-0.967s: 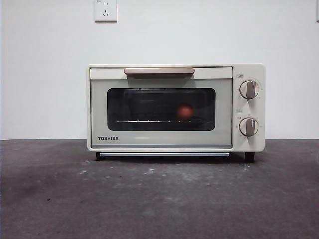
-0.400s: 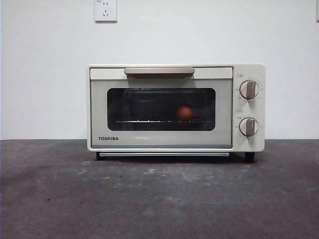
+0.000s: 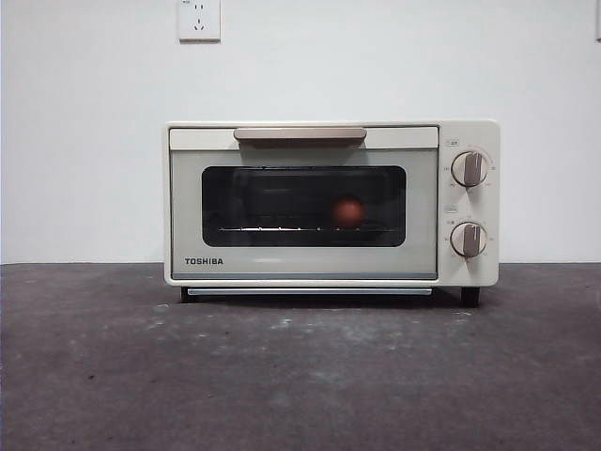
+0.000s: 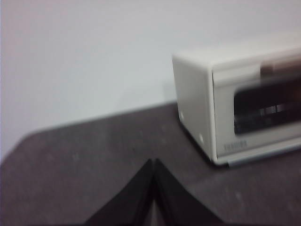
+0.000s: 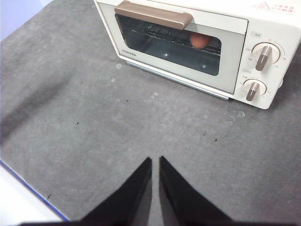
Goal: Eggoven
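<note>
The small round reddish-brown egg (image 3: 348, 212) sits on the wire rack inside the cream boxy TOSHIBA toaster oven (image 3: 331, 202), behind its closed dark glass door. Left gripper (image 4: 153, 162) and right gripper (image 5: 155, 160) hover over the grey table (image 3: 300, 376) in front of the oven, jaws pressed together, holding nothing.

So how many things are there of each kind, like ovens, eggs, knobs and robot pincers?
Cream boxy TOSHIBA toaster oven: 1
Small round reddish-brown egg, behind the oven's dark glass: 1
Round grey dials: 2, upper and lower
Black pincers: 2, left pincer and right pincer, both closed with nothing in them
Total: 6
</note>
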{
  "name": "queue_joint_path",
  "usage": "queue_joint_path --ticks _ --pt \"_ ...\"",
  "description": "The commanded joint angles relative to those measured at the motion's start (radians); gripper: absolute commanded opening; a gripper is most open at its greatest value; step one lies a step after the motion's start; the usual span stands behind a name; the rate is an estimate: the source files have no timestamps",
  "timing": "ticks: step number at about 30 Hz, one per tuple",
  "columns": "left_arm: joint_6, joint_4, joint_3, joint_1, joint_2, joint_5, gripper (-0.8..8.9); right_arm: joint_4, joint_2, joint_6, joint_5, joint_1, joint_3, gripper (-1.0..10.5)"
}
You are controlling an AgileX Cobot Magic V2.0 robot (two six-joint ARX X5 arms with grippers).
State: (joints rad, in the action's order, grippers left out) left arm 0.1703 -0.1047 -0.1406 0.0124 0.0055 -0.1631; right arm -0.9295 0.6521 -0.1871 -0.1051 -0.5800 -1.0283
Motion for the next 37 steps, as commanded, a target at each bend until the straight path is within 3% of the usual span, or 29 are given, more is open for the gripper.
queue_joint_path --ticks 1,12,37 --pt "0.008 0.015 0.031 -0.005 -0.003 0.000 0.07 0.012 0.004 0.005 0.002 -0.006 -0.020 0.1" --pt "0.010 0.006 0.138 -0.006 -0.003 -0.001 0.07 0.012 0.004 0.005 0.002 -0.006 -0.020 0.1" --pt "0.019 -0.031 0.138 -0.006 -0.002 -0.001 0.08 0.012 0.004 0.005 0.002 -0.006 -0.020 0.1"
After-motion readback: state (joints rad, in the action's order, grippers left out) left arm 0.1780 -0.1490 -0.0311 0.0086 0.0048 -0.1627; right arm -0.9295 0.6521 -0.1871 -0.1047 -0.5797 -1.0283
